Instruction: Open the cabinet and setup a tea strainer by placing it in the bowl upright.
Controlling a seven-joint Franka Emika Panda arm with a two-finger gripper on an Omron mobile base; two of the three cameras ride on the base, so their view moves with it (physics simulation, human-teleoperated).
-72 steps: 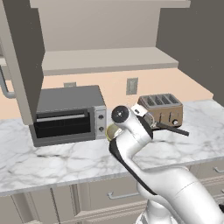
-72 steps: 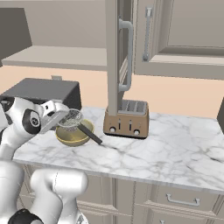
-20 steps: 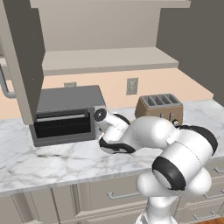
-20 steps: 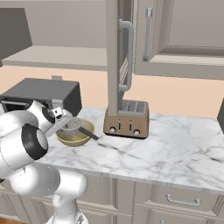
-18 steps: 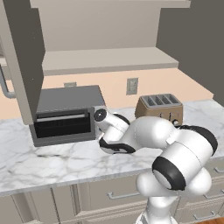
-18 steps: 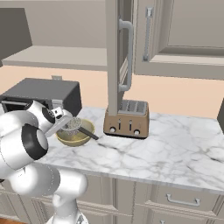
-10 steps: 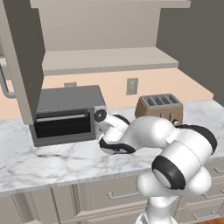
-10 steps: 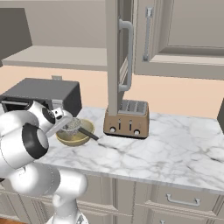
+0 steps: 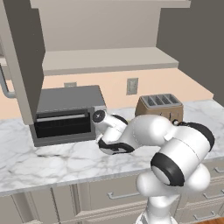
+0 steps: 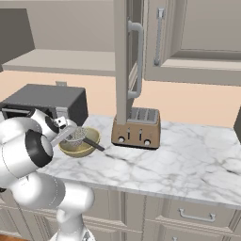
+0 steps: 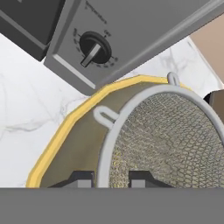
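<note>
Gripper (image 11: 111, 178) open around the rim of the tea strainer (image 10: 75, 136), one jaw on each side of the rim. The strainer sits inside the bowl (image 10: 81, 148), mesh cup low, dark handle sticking out toward the toaster (image 10: 136, 127). Toaster oven (image 10: 44, 103) just behind the bowl.

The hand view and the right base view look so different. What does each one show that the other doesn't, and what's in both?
Hand view alone: the oven's control knob up close, and the two fingertips open around the strainer's rim.

Right base view alone: the whole brown toaster, the open cabinet door with its bar handle, and the strainer's dark handle pointing toward the toaster.

Both: the tea strainer upright inside the yellowish bowl, the toaster oven behind them, and the marble counter.
</note>
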